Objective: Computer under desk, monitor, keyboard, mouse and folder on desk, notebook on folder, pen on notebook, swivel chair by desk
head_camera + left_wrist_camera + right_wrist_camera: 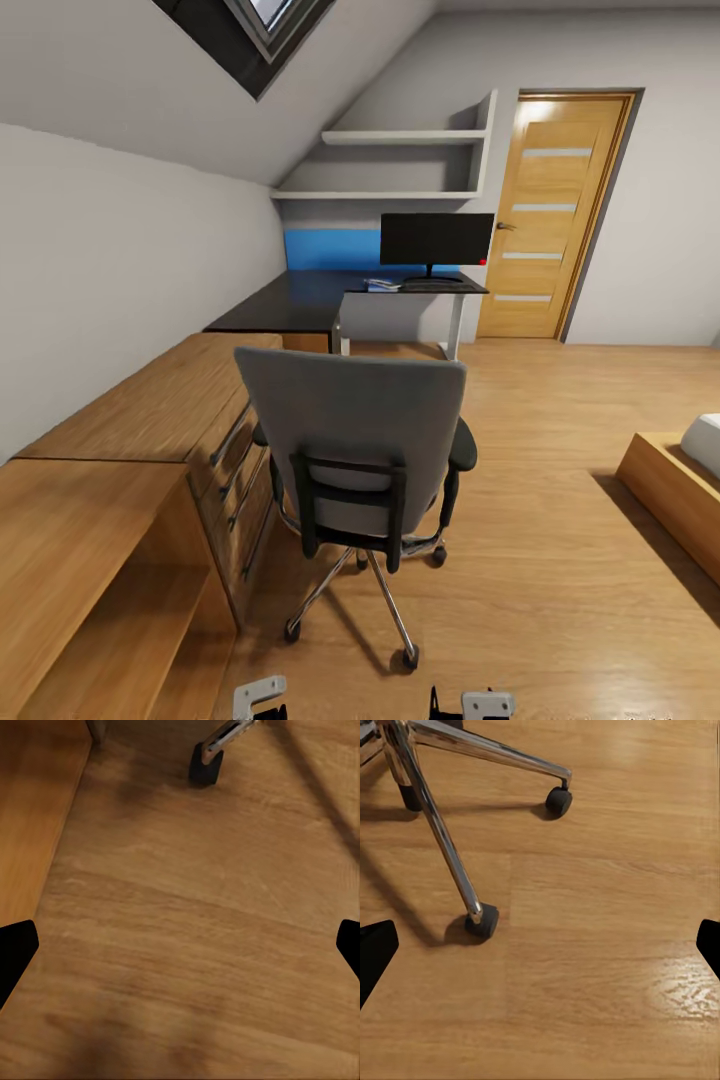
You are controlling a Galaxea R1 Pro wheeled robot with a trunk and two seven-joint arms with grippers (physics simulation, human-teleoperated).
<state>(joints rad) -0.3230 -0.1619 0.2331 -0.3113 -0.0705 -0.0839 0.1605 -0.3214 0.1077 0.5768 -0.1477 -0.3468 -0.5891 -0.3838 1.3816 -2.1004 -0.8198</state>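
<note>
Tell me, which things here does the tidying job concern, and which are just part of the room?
Job: swivel chair, desk, monitor, and what looks like the keyboard under it.

Just there: wooden dresser, wall shelves, door, bed corner.

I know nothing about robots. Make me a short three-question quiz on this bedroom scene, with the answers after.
1. True or false: the swivel chair stands right at the desk.
2. What stands on the desk: A) the monitor, B) a lamp, C) a plant?
3. Fill in: the chair's back faces the ____.

Key:
1. False; it stands apart from the desk, beside the wooden dresser.
2. A.
3. Camera, that is, the robot.
</note>
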